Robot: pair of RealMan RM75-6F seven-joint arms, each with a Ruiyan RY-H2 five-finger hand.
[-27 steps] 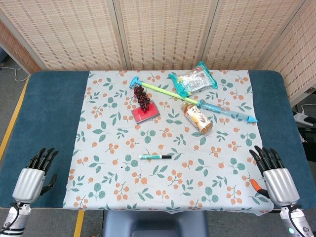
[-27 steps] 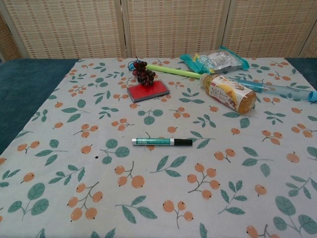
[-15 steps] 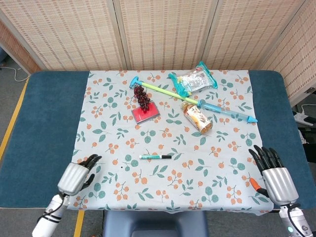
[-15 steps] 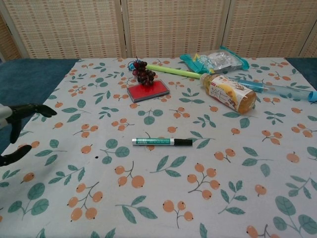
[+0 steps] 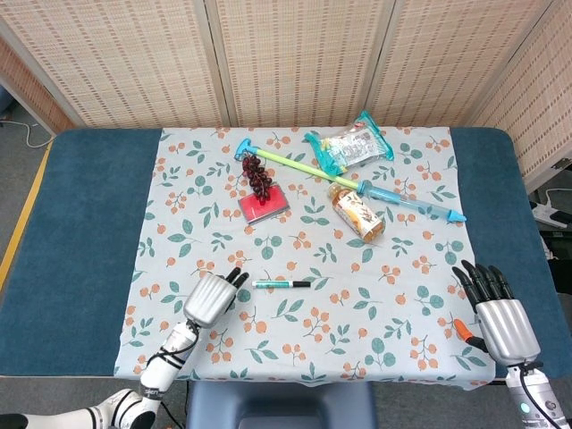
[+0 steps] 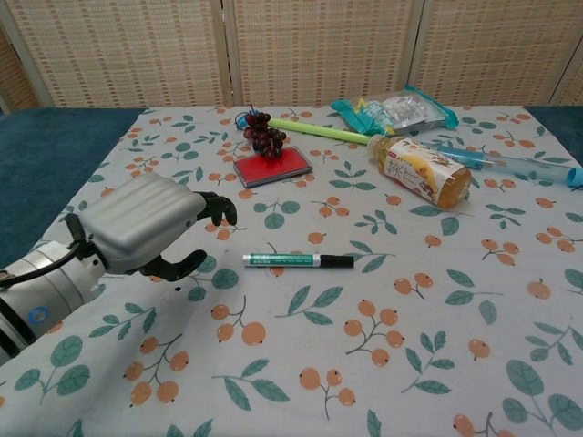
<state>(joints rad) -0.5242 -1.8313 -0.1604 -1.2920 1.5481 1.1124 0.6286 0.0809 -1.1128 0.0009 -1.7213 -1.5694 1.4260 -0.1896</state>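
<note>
The left hand (image 5: 213, 298) has a smooth, satin silver metal-look shell and matt black fingers (image 6: 219, 208); the right hand (image 5: 500, 320), at the table's five o'clock, looks alike. The marker (image 5: 281, 284) is glossy plastic. Beneath lies a matt printed tablecloth (image 5: 393, 357); at twelve o'clock, a shiny crinkled snack bag (image 5: 349, 148).

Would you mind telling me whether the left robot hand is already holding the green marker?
No, the left robot hand holds nothing, and its fingertips sit just short of the green marker lying on the tablecloth.
</note>
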